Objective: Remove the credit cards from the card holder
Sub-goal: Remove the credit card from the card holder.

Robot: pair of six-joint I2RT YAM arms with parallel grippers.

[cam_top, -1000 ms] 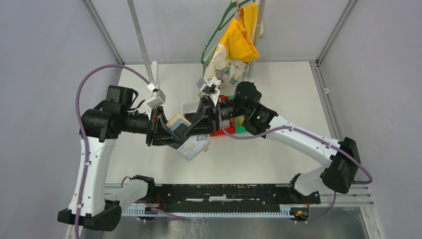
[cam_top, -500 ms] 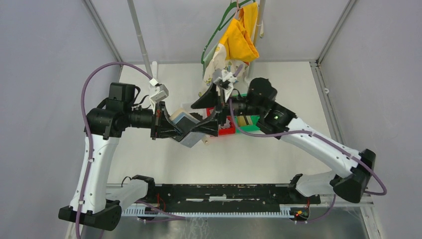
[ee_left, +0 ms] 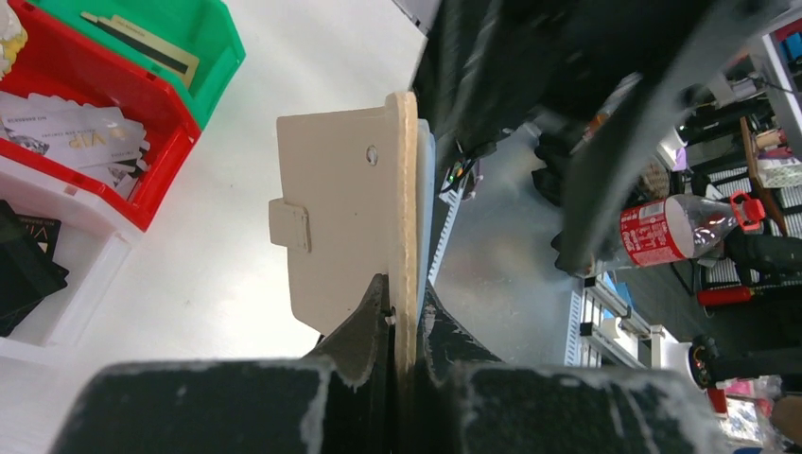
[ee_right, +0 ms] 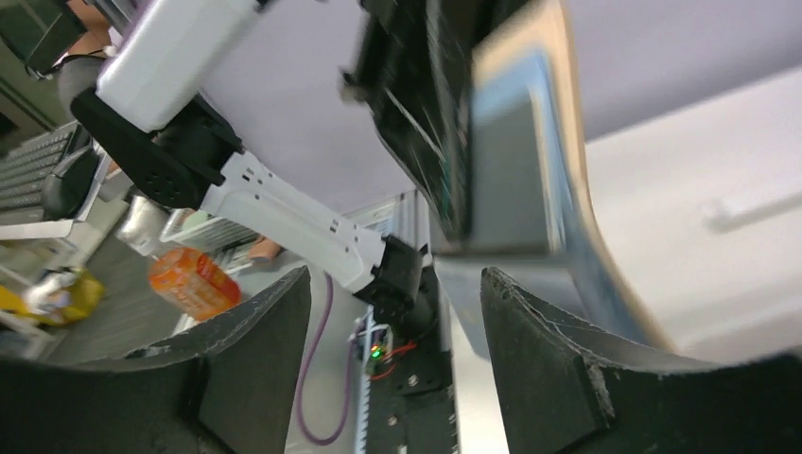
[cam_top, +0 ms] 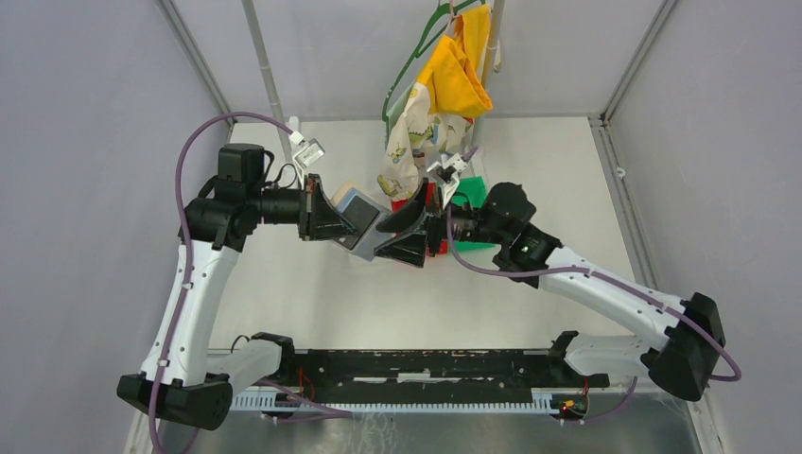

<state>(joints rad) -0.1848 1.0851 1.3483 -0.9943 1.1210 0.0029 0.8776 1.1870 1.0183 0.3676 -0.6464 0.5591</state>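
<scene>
My left gripper [ee_left: 405, 295] is shut on the tan card holder [ee_left: 340, 199], pinching its edge; the holder stands on edge above the table with its snap tab facing the bins. From above, the left gripper [cam_top: 333, 219] holds the card holder [cam_top: 357, 216] in mid-air, its grey-blue inner sleeve turned toward the right arm. My right gripper [cam_top: 403, 236] is open just right of the holder. In the right wrist view the blurred card holder [ee_right: 515, 142] lies beyond the open right gripper [ee_right: 397, 322], with nothing between the fingers. Pale credit cards [ee_left: 80, 132] lie in the red bin.
A red bin [ee_left: 161, 180], a green bin [ee_left: 222, 57] with one card and a white bin [ee_left: 90, 284] with black cards sit together behind the grippers. A hanger with yellow and patterned cloth [cam_top: 452, 76] hangs at the back. Frame posts stand at the rear corners.
The right gripper went from shut to open. The left arm shifted toward the back of the table, the right arm drew away to the right, and the left gripper carried the card holder up toward the bins.
</scene>
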